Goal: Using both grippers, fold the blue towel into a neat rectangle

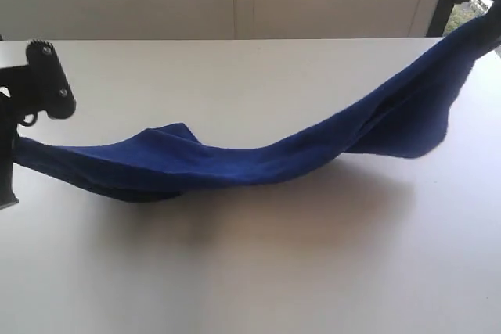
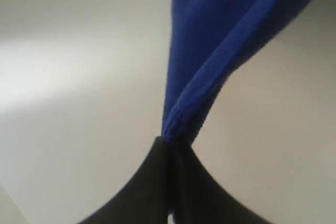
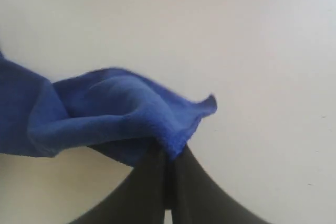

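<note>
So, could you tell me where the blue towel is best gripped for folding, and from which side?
By its two far ends, one gripper each, coming in from outside along its length. The blue towel hangs as a long band sagging toward the table in the middle; the left gripper pinches a bunched hemmed end and the right gripper a corner.

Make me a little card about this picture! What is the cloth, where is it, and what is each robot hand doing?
cloth: blue towel, the only cloth in view
left hand: shut, pinching one end of the towel
right hand: shut, pinching the other end
towel shape: strung between both hands, right end held higher, middle sagging low
underneath: white table
folded: not yet a neat rectangle
</note>
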Controlling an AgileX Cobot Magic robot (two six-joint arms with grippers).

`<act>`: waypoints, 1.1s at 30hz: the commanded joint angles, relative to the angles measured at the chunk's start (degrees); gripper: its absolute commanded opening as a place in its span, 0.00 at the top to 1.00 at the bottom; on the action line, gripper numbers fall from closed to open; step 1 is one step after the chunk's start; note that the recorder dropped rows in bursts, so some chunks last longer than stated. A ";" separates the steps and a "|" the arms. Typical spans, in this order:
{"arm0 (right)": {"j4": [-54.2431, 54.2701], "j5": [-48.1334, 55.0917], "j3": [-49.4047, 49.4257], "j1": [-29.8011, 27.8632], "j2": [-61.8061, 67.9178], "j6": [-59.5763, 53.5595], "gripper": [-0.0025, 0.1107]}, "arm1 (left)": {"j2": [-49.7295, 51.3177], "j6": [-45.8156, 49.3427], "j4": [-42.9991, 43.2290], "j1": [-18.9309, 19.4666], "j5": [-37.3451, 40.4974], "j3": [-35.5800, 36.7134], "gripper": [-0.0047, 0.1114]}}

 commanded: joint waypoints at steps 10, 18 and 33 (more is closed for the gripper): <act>-2.67 3.90 0.09 -2.78 -11.21 1.75 0.98 | -19.30 -15.01 14.41 -0.41 1.52 -0.06 0.96; -3.50 8.53 0.09 -2.78 -15.70 3.37 0.98 | -24.26 -15.26 12.86 -0.41 5.27 -0.06 0.96; -3.63 8.53 12.35 -2.78 -26.36 4.48 0.98 | -24.02 0.81 -10.01 -0.41 -0.02 3.66 0.96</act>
